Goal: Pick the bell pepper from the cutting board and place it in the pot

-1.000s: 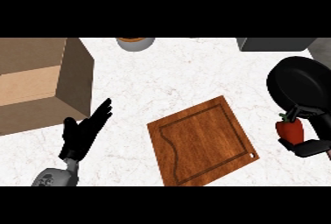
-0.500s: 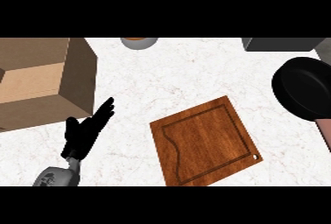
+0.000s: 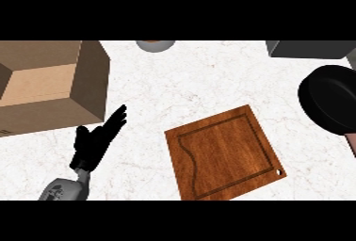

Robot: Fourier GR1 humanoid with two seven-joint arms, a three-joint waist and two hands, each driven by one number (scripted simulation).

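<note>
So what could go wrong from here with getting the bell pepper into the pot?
Neither the pepper nor the right hand is in view, so placement cannot be checked from the head view. The black pot sits half out of view at the right edge, making aim harder to judge. The wooden cutting board lies bare; the left hand rests open.

One wooden cutting board [image 3: 226,153] at lower centre, one black pot [image 3: 332,102] at the right edge, one open cardboard box [image 3: 49,84] upper left, one grey round container [image 3: 155,45] at the top edge, one black hand [image 3: 97,139] lower left.
</note>
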